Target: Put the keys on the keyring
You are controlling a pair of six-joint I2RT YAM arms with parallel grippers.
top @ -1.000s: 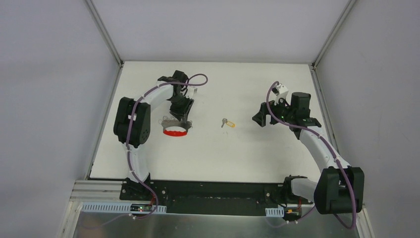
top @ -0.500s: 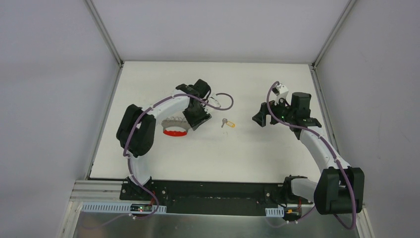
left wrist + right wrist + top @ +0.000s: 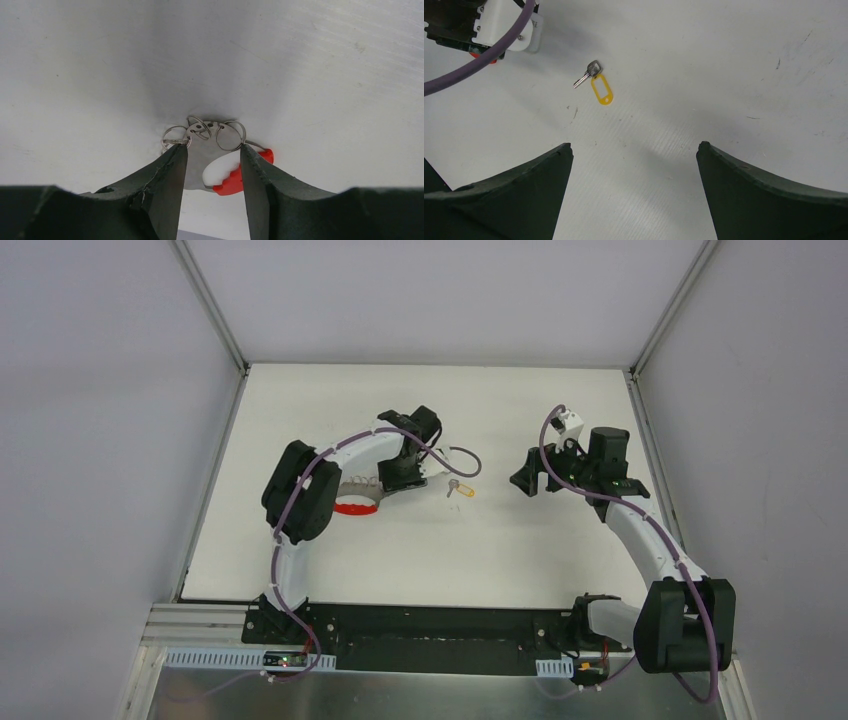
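The keyring [image 3: 356, 502], a grey metal fan with ring loops on a red curved band, lies flat on the table left of centre. My left gripper [image 3: 388, 480] lies low at its right side, pointing almost straight down. In the left wrist view the keyring shows in the narrow gap of the left gripper [image 3: 215, 146]. It spreads past both fingertips, which are in front of it, not clamped on it. My right gripper [image 3: 528, 483] hovers wide open at the right, and the right gripper [image 3: 634, 145] has only bare table between its fingers.
A single small key with a yellow tag [image 3: 460, 489] lies between the two grippers. In the right wrist view, the same tagged key [image 3: 596, 82] lies ahead of the fingers. The left arm's wrist and purple cable [image 3: 484, 25] fill that view's top left corner.
The left arm has swung right and turned its wrist, so the gripper now comes at the keyring from its right side. The keyring and the right arm have not moved.
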